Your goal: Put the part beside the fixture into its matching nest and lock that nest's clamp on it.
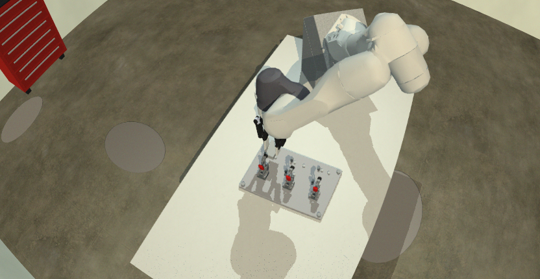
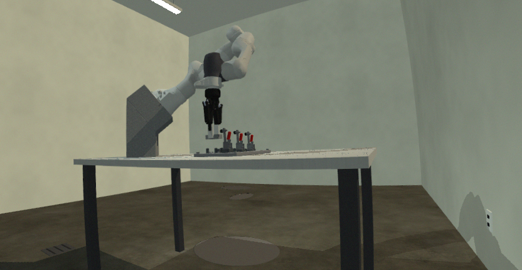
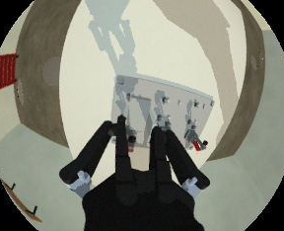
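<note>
My gripper [image 2: 213,131] is shut on the part [image 2: 213,135], a small light grey block, and holds it in the air above the near-arm end of the fixture plate [image 2: 231,152]. In the overhead view the gripper [image 1: 270,152] hangs over the plate's [image 1: 291,183] left nest, just behind the left clamp [image 1: 261,167]. The middle clamp [image 1: 287,178] and the right clamp [image 1: 315,189] also carry red handles, and all three handles stand raised [image 2: 228,135]. In the wrist view the fingers frame the plate [image 3: 166,114]; the part is hard to make out there.
The fixture plate lies on a white table. The arm's grey base block [image 2: 143,120] stands at the table's far end. A red tool cabinet [image 1: 26,32] stands on the floor, far from the table.
</note>
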Motion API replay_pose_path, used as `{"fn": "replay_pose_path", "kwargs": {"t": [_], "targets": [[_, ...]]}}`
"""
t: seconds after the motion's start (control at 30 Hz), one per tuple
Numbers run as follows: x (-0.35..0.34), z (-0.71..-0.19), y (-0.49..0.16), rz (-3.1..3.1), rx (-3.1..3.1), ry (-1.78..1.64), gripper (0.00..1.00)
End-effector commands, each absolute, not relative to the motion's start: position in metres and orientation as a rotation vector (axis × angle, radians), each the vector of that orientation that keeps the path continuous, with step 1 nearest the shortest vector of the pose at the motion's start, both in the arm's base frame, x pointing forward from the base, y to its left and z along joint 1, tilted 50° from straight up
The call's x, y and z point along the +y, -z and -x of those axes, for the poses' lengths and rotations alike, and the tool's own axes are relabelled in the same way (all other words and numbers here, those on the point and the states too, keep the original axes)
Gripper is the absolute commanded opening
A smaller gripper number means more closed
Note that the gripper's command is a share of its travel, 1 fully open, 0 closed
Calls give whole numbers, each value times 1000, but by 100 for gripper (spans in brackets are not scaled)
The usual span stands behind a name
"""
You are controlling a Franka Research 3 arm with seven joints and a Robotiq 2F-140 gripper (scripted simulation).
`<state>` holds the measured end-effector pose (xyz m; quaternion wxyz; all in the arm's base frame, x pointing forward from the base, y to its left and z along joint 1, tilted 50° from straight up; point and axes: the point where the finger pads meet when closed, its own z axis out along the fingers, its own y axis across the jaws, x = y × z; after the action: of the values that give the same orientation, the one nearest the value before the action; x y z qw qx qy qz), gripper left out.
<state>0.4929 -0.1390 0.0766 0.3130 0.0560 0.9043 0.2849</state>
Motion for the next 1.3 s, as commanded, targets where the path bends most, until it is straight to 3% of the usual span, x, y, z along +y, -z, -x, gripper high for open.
{"fn": "replay_pose_path", "kwargs": {"t": [0.0, 1.27], "targets": [[-141, -494, -76, -153, 2387, -746, 0], [-121, -522, -49, -153, 2387, -746, 0]]}}
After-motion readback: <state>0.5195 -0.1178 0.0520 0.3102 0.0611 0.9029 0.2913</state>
